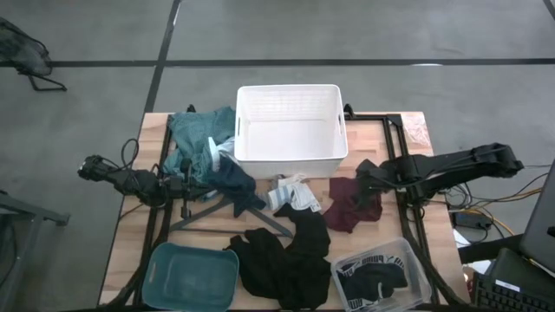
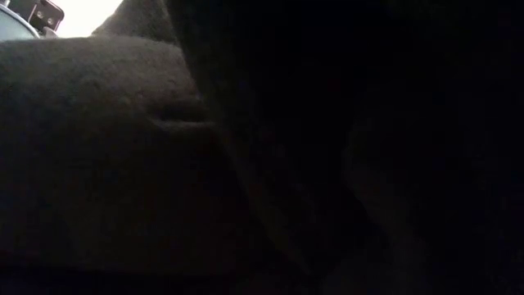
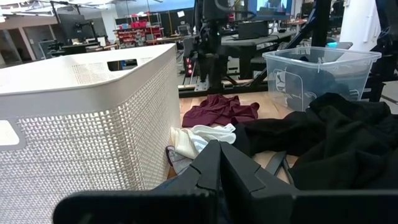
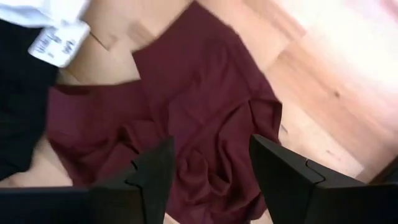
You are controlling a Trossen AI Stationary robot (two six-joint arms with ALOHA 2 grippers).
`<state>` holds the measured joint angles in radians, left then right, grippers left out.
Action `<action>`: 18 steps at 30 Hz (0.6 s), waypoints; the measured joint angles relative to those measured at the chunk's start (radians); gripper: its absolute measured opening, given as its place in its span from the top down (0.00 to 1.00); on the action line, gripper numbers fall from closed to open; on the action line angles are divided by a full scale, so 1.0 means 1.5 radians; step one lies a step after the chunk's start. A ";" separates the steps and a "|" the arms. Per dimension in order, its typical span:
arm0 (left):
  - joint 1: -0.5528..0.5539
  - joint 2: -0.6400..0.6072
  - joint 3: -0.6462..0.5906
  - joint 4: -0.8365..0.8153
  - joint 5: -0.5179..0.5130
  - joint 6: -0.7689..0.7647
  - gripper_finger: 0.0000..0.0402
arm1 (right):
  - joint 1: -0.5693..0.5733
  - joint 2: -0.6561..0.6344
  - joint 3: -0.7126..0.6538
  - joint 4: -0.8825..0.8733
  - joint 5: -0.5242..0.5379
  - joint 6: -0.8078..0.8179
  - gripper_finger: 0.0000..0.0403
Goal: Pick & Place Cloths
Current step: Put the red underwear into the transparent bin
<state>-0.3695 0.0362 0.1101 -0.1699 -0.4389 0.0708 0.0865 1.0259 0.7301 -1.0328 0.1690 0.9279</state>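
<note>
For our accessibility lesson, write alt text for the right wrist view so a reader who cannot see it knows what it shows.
The right gripper, fingers spread open, hangs just above a crumpled maroon cloth lying on the wooden table. A black cloth and a white cloth with a label sit at the frame's edge.

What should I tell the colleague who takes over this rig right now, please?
Right gripper: open, over the maroon cloth, nothing held.
Left gripper: shut, empty, raised beside the navy cloth, by the white basket.
Teal-green cloth lies left of the basket; white piece in front of it; black cloth at the near edge.
Clear bin holds a dark piece; teal bin and the basket look empty.
Left: nearly all cloths still to place.
</note>
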 joint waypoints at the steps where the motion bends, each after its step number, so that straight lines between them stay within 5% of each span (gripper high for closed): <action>1: 0.000 0.000 0.000 0.000 0.000 0.000 0.97 | 0.000 0.008 -0.004 0.001 -0.004 0.000 0.48; 18: 0.000 0.000 0.000 0.000 0.000 0.000 0.97 | 0.000 0.169 -0.020 0.036 -0.048 0.007 0.36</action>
<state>-0.3691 0.0364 0.1101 -0.1699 -0.4389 0.0708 0.0868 1.2792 0.6998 -0.9791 0.0964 0.9387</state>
